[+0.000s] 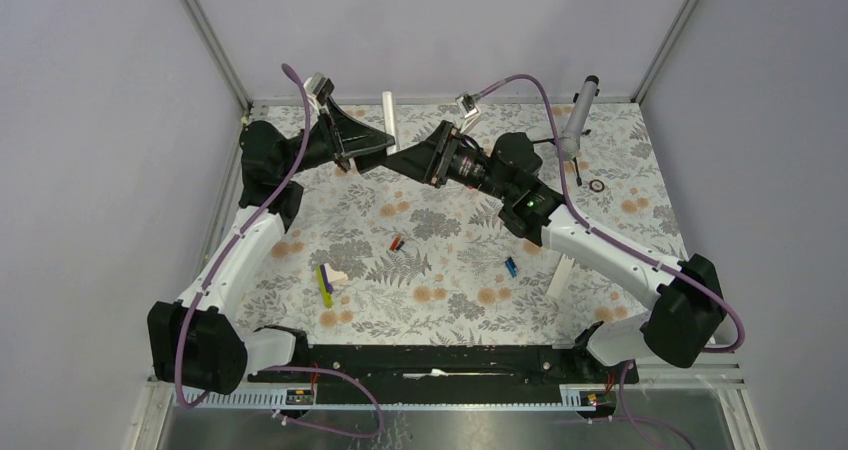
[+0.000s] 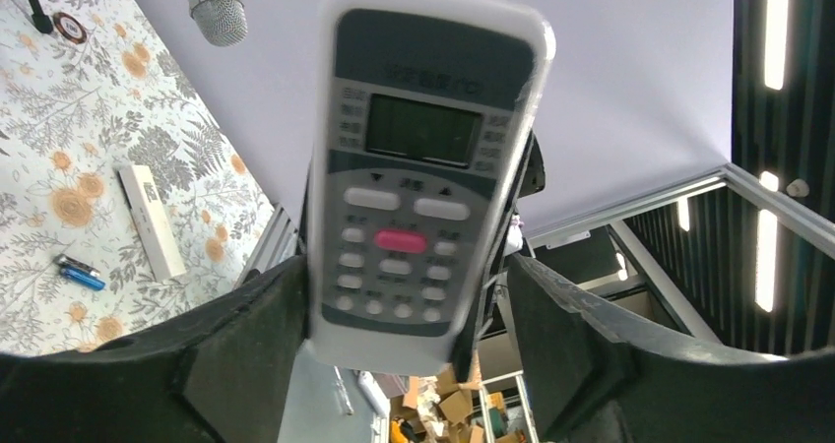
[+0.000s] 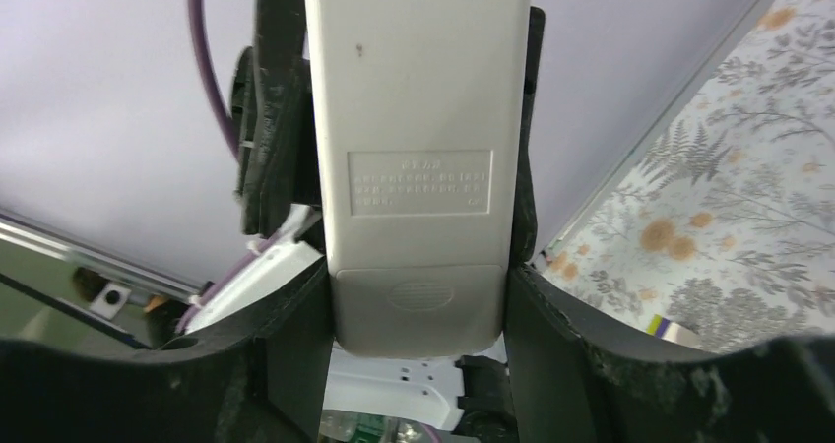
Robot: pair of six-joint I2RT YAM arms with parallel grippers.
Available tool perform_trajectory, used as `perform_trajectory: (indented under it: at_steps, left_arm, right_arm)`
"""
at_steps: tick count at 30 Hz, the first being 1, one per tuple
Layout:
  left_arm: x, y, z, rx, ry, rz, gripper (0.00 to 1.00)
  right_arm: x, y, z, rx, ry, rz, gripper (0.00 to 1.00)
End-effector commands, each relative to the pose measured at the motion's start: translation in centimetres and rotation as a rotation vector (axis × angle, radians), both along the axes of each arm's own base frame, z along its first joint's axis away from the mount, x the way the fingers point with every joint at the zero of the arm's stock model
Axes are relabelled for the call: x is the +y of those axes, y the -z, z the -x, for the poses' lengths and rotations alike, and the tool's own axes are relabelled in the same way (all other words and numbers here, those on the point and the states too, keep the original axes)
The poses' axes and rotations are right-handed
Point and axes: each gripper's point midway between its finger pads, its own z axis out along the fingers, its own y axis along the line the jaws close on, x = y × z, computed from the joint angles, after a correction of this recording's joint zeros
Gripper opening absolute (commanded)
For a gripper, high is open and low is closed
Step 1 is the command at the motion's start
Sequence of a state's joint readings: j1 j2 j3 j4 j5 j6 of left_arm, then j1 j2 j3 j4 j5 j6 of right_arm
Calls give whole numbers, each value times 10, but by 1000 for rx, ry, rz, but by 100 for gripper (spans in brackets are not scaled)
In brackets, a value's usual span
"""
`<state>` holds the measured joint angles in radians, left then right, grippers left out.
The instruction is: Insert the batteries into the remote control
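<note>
Where the two arms meet over the far middle of the table (image 1: 600,160), the remote control (image 2: 423,167) stands clear of the surface between both pincers. The right pincer (image 3: 418,276) is clamped on it: in the right wrist view its two fingers (image 3: 295,354) press flush against the long edges at the end with the battery cover, and the plain back faces that camera. The left pincer (image 2: 404,271) flanks the button end from the other side, with the display and keys towards its camera. One finger lies against the remote's edge and a thin dark slit shows at the other, so I cannot tell whether it grips. Both batteries lie on the table well apart from the pincers, the red-and-black one (image 1: 397,241) near the centre and the blue one (image 1: 510,266) to its right, near a long white bar (image 1: 560,275).
</note>
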<state>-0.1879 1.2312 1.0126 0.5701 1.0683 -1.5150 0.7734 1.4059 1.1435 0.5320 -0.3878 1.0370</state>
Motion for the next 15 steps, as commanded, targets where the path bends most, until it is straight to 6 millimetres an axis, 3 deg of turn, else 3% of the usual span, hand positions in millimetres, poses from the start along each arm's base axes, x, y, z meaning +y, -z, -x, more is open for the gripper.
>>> perform_trajectory:
  at_steps: [1,5,8,12,15]
  left_arm:
    - [5,-17,6,-130,-71,-27,79]
    - [14,1,-22,-106,-253,-223,89]
    - [24,12,-34,-69,-355,-370,90]
    - [28,31,-47,0,-409,-461,89]
    - [25,48,-52,79,-411,-491,80]
  right_arm:
    - [-3,-8,-2,-184,25,79,38]
    - [-2,14,-7,-280,15,234,38]
    - [-4,28,-12,-351,24,339,38]
    - [-3,53,-17,-409,22,504,38]
    - [-3,64,-25,-436,63,583,38]
